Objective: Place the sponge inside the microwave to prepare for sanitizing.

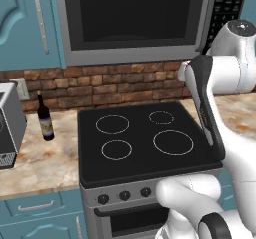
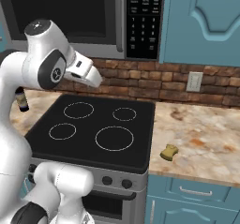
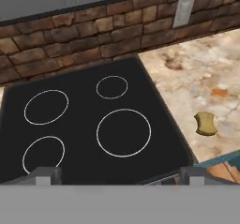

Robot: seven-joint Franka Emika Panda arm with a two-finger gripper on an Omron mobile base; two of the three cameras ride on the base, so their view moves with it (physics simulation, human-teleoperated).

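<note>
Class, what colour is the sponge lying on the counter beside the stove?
Yellowish-tan. The sponge shows best in the hand view, on the marbled counter.

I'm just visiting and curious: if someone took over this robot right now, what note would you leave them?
Gripper: open, empty, hovering above the stove.
Sponge: lying on the counter to the right of the stove, untouched.
Microwave: mounted above the stove; its door looks shut.
Done: nothing yet.
Left: open the door, pick up the sponge, set it inside the microwave.
</note>
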